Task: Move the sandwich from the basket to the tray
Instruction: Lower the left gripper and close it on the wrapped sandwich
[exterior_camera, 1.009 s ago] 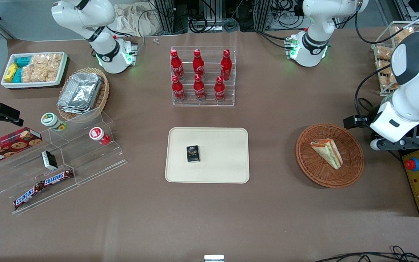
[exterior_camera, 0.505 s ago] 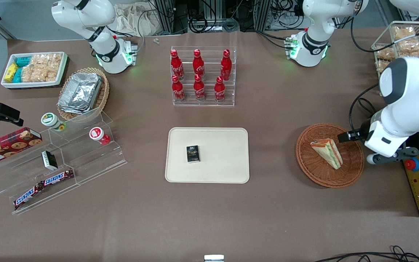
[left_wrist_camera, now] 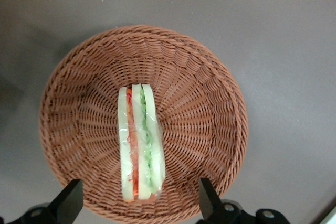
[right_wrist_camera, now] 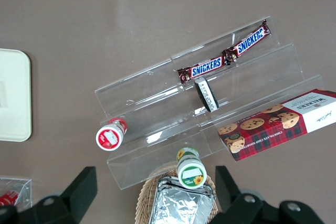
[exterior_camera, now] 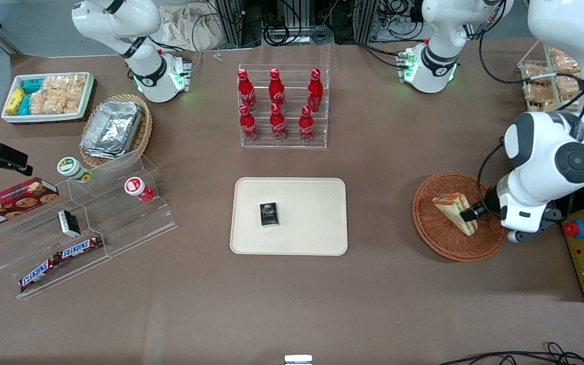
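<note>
The sandwich [exterior_camera: 451, 208], a wrapped wedge with green and orange-red layers, lies in the round reddish-brown wicker basket [exterior_camera: 434, 238] toward the working arm's end of the table. My left gripper [exterior_camera: 474, 213] hangs over the basket, still well above the sandwich. In the left wrist view the gripper [left_wrist_camera: 138, 186] is open wide, with the sandwich [left_wrist_camera: 139, 140] lying lengthwise beneath the two black fingers [left_wrist_camera: 206, 198], inside the basket [left_wrist_camera: 205, 108]. The fingers hold nothing. The cream tray [exterior_camera: 312, 233] lies at the table's middle.
A small black box [exterior_camera: 268, 214] lies on the tray. A clear rack of red cola bottles [exterior_camera: 282, 106] stands farther from the front camera than the tray. A yellow control box with a red button [exterior_camera: 583, 248] sits beside the basket. A wire rack of snack bags [exterior_camera: 550, 76] stands near the arm.
The left arm has come almost straight down over the basket. Its open gripper is still well above the sandwich. The sandwich and basket have not moved.
</note>
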Controlling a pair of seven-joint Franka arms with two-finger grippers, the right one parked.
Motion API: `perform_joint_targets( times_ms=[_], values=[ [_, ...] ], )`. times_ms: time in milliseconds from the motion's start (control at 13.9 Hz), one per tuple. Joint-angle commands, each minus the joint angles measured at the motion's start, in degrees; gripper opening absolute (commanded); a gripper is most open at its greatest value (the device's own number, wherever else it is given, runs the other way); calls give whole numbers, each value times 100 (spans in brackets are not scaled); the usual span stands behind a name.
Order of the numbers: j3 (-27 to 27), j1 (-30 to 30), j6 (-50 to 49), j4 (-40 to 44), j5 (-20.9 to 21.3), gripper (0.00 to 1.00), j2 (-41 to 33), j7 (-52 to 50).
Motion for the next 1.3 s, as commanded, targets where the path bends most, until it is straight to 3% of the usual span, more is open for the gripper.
perform_joint_targets(
  times_ms=[0,1081,1225],
  values=[
    [3,-1,293,-19,17,99,207,-257],
    [3,-1,1269,-766,8,99,365,-819],
    [12,-1,1393,-828,8,94,374,-837]
  ],
)
